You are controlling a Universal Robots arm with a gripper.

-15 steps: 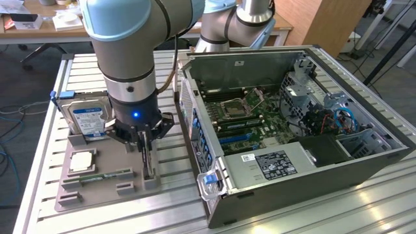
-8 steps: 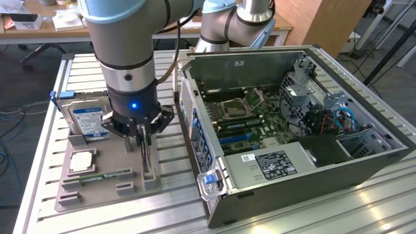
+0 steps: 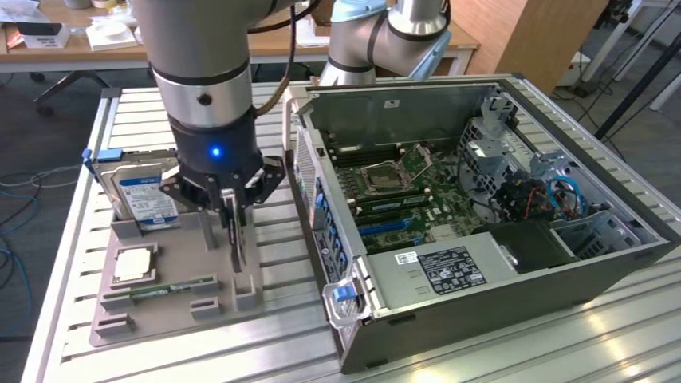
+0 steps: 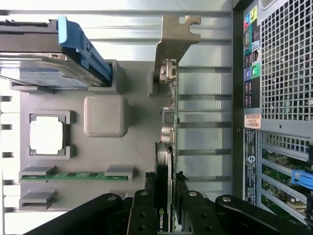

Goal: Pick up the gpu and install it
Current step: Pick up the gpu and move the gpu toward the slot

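The gpu [image 3: 238, 243] is a thin dark card hanging edge-on above the grey holder tray [image 3: 159, 307], near the tray's side that faces the computer. In the wrist view the gpu [image 4: 168, 122] runs as a narrow blade, its pale metal bracket at the far end clear of the tray slots. My gripper [image 3: 232, 209] reaches straight down over the card. Both black fingers [image 4: 146, 208] press against the card's two faces at its near end, so my gripper [image 4: 165, 205] is shut on the gpu. The card's lower edge hangs above the tray's slot blocks.
The tray [image 4: 132, 98] holds a hard drive with a blue label [image 3: 143, 191], a square processor chip [image 3: 133, 263] and a green memory stick [image 3: 171, 287]. An open computer case [image 3: 479, 207] lies at the exterior view's right, its motherboard exposed. A second arm [image 3: 368, 40] stands behind.
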